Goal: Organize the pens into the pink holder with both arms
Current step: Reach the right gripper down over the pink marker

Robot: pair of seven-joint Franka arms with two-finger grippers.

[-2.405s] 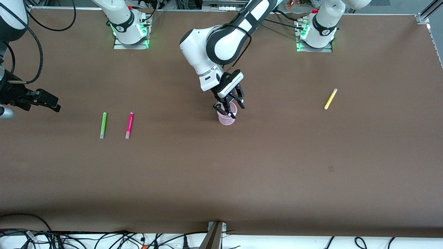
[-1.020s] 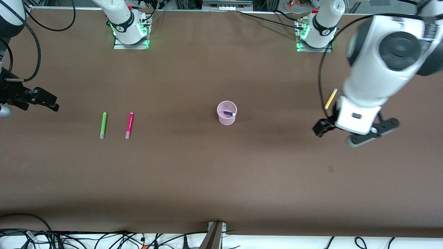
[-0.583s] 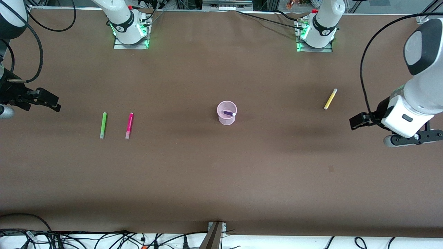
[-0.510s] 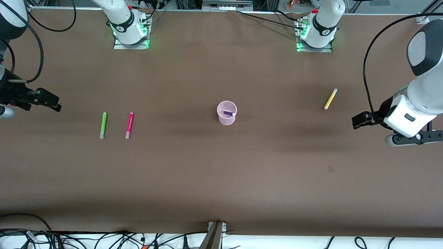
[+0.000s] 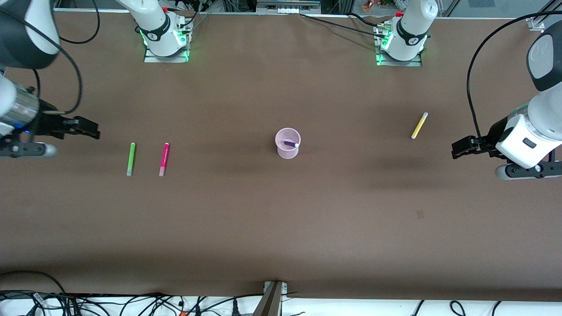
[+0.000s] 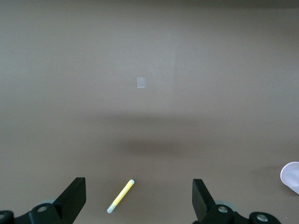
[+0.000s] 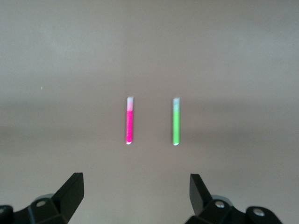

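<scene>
Inside the pale pink mesh cup (image 5: 288, 143) leans a dark purple pen (image 5: 290, 143); left gripper (image 5: 462, 147) and right gripper (image 5: 85, 129) hover empty, jaws spread, at opposite table ends.

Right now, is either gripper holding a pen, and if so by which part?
Nothing is held. The left gripper and the right gripper are both open and empty. The purple pen is in the pink holder.

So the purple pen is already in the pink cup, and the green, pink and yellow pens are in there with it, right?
Not quite. Only the purple pen is in the pink cup. The front view shows the green pen, the pink pen and the yellow pen lying flat on the table.
</scene>
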